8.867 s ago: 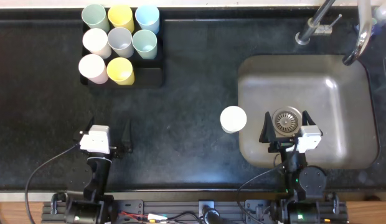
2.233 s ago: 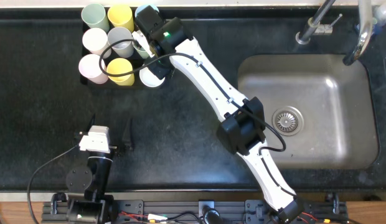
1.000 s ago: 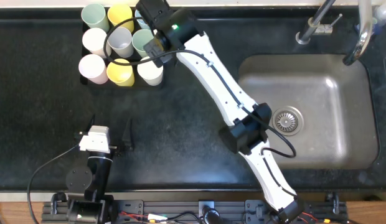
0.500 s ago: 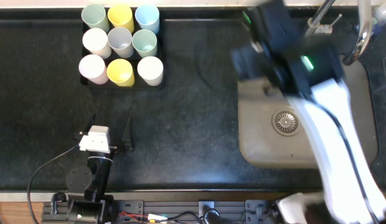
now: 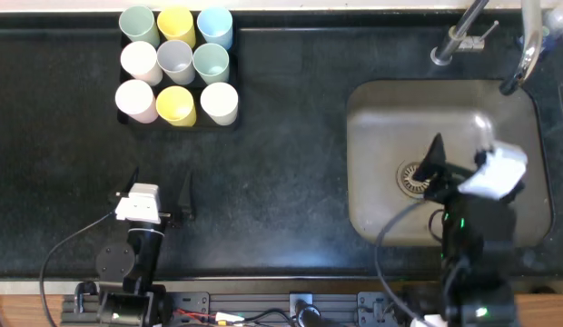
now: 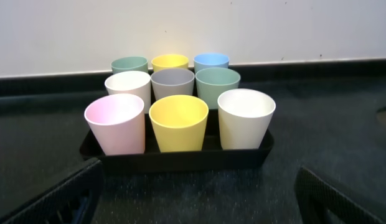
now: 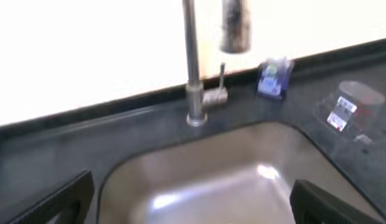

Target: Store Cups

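Note:
A black tray (image 5: 236, 116) at the counter's back left holds nine cups in three rows. The cream cup (image 5: 219, 103) stands in the near right slot, beside a yellow cup (image 5: 175, 104) and a pink cup (image 5: 135, 100). In the left wrist view the tray (image 6: 180, 160) faces me, with the cream cup (image 6: 245, 118) at its front. My left gripper (image 5: 161, 193) (image 6: 193, 208) is held open above the counter, well short of the tray. My right gripper (image 5: 459, 163) (image 7: 193, 208) hovers open over the sink, holding nothing.
The steel sink (image 5: 372, 182) with its drain (image 5: 414, 177) takes up the right side. A faucet (image 5: 463, 32) (image 7: 192, 62) stands behind it. A blue item (image 7: 271, 78) and a clear container (image 7: 348, 106) sit on the counter by the back wall.
The right arm carried the cream cup from beside the sink to the tray's near right slot, let go of it and swung back over the sink. The left arm stayed still.

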`<state>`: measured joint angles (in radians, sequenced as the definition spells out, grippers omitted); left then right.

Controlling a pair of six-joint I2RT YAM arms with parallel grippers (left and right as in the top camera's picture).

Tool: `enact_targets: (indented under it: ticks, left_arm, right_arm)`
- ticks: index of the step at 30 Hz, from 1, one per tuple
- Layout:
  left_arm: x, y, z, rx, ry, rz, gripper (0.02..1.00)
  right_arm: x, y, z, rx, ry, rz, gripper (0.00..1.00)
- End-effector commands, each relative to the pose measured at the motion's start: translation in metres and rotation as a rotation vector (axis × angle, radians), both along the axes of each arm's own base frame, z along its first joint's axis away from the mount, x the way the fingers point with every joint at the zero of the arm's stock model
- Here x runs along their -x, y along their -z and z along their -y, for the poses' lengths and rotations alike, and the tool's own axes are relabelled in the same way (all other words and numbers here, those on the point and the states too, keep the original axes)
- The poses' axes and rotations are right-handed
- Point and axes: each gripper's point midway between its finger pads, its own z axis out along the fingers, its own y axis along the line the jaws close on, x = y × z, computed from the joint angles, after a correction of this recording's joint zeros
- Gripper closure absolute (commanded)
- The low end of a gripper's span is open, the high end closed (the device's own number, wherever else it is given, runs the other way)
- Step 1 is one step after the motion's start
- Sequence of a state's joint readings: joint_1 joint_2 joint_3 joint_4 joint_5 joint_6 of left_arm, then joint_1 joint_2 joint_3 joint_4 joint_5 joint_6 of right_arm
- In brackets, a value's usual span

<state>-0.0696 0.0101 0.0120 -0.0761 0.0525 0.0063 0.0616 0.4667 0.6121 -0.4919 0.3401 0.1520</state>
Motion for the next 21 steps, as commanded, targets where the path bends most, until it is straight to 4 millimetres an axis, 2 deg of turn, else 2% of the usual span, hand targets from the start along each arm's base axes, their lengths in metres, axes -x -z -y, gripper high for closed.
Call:
enact_targets:
  ticks: [1,6,12,16,21]
  left_arm:
    - [0.000,0.000,0.000,-0.003,0.005,0.003,0.020]
    - [0.000,0.000,0.000,-0.003,0.005,0.003,0.020]
    - [0.000,0.000,0.000,-0.003,0.005,0.003,0.020]
    - [0.000,0.000,0.000,-0.003,0.005,0.003,0.020]
    - [0.000,0.000,0.000,-0.003,0.005,0.003,0.020]
  right_arm:
    - [0.017,0.031,0.004,-0.023,0.018,0.131,0.003]
    - [0.026,0.061,0.005,-0.025,0.018,0.184,0.005]
    - [0.012,0.063,0.004,-0.032,0.017,0.311,0.003]
    - [0.007,0.087,0.003,-0.032,0.014,0.281,0.003]
    - [0.006,0.088,0.003,-0.031,0.014,0.278,0.003]
